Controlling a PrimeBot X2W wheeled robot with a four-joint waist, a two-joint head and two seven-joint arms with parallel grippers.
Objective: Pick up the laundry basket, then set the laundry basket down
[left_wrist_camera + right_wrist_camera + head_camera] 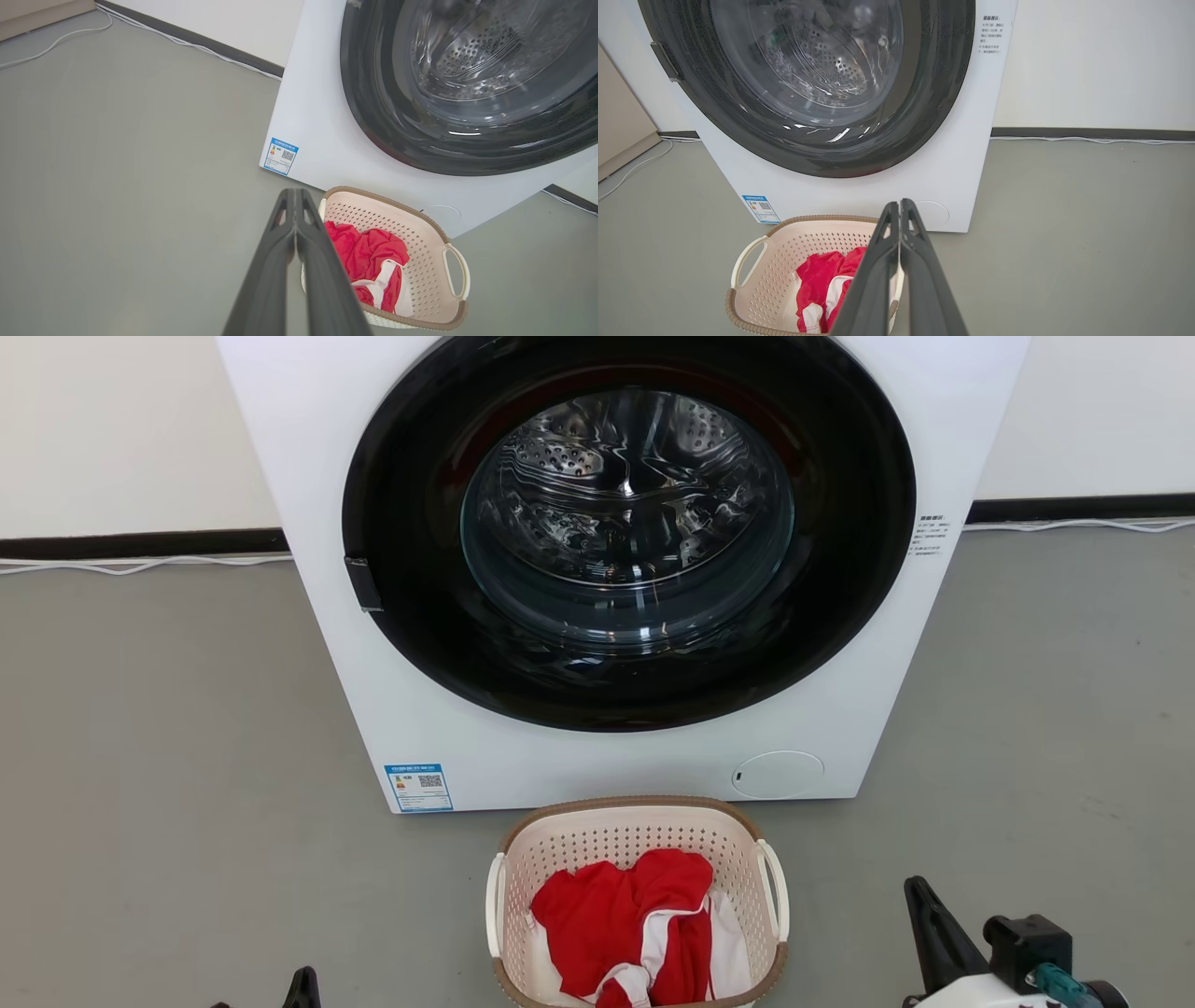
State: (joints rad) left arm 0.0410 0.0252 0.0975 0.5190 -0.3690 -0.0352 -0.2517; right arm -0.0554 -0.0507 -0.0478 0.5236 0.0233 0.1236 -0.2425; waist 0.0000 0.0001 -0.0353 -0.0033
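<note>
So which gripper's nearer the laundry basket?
Right, it seems: right gripper sits just right of the laundry basket; left gripper farther off its left. Jaws shut.

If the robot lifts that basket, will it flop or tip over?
Probably stiff: the basket looks like hard holed plastic. Likely light, since only a few red and white clothes lie inside. Lifted by one loop handle alone, it might tilt; both handles should keep it level.
</note>
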